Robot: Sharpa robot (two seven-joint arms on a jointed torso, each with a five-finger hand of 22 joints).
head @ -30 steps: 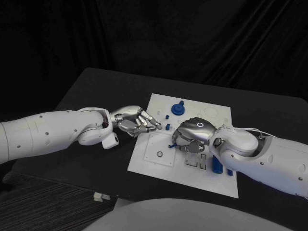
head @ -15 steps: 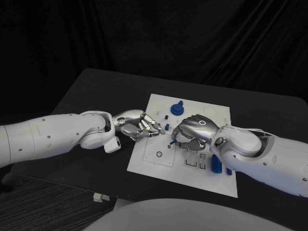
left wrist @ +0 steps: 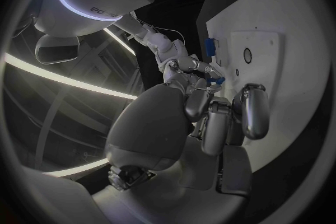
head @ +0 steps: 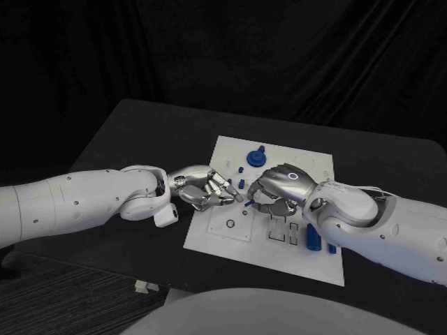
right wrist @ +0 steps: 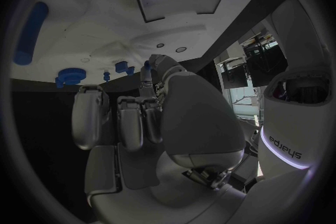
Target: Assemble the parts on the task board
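Both hands meet over the board point(head: 223, 241), nearly touching, abt mid-left of it. Left hand point(head: 205, 190): fingers curled in; can't tell if it holds anything. Right hand point(head: 276, 190): fingers bent down, a small blue part point(left wrist: 219, 80) at its fingertips; grip unclear. Blue knob point(head: 255, 156) stands at the far end, long blue bar point(head: 314, 239) lies near right.

A matte black table point(head: 133, 139) with a rounded far-left corner fills the middle of the scene. Behind it, on the far side, hangs a black cloth curtain point(head: 284, 56) in soft vertical folds. Near the table's front-left edge, a dark ribbed carpet point(head: 52, 300) covers the floor, and a small pale object point(head: 143, 285) lies on it.
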